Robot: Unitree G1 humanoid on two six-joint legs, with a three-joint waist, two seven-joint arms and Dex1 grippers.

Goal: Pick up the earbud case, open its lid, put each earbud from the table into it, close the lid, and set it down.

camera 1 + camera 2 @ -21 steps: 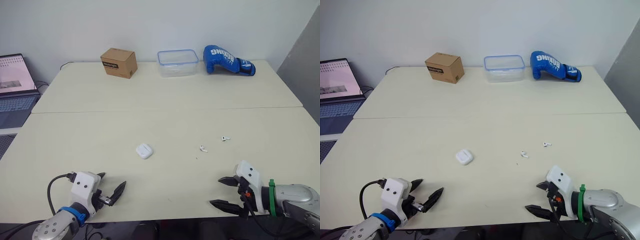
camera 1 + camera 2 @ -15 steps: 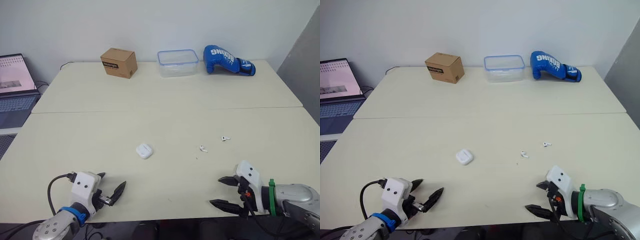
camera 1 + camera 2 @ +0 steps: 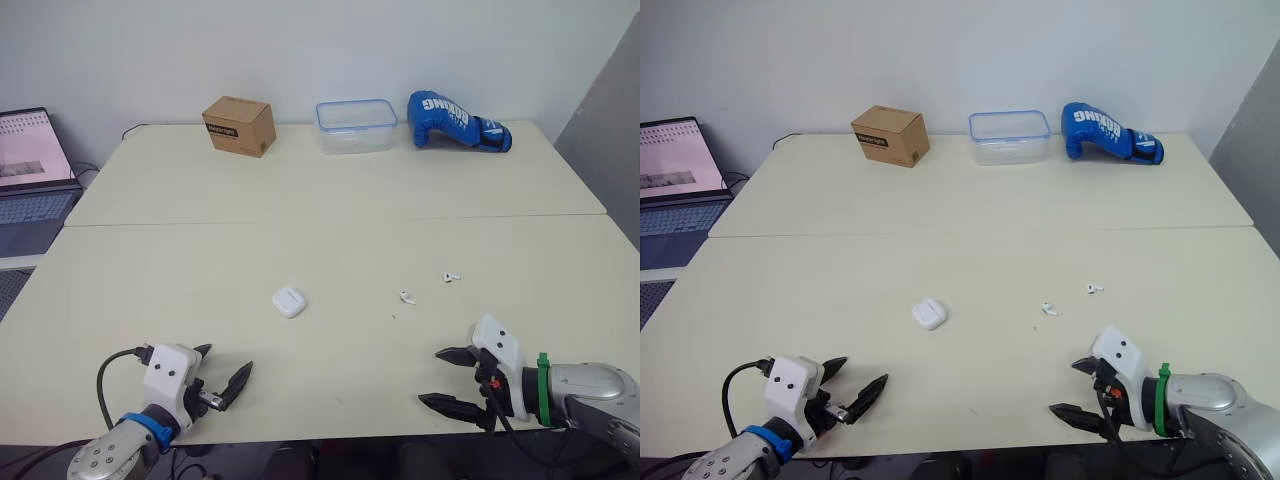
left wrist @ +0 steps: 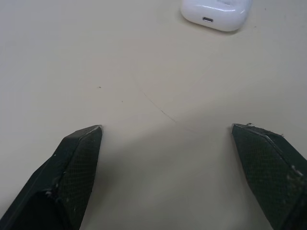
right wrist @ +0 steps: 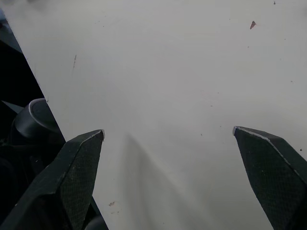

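Note:
The white earbud case (image 3: 288, 301) lies shut on the cream table, near its middle; the left wrist view has it as earbud case (image 4: 216, 13) ahead of the fingers. Two small white earbuds lie to its right: one earbud (image 3: 406, 296) closer, the other earbud (image 3: 451, 276) farther right. My left gripper (image 3: 222, 371) rests open at the table's front edge, left of and nearer than the case. My right gripper (image 3: 442, 378) stands open at the front edge, nearer than the earbuds, with nothing between its fingers.
At the back of the table stand a cardboard box (image 3: 238, 125), a clear plastic container (image 3: 355, 125) and a blue boxing glove (image 3: 456, 120). A laptop (image 3: 30, 170) sits off the table's left side. A seam (image 3: 330, 219) crosses between the two tabletops.
My right gripper has shifted slightly forward over the front edge. The left gripper, case and earbuds have not moved.

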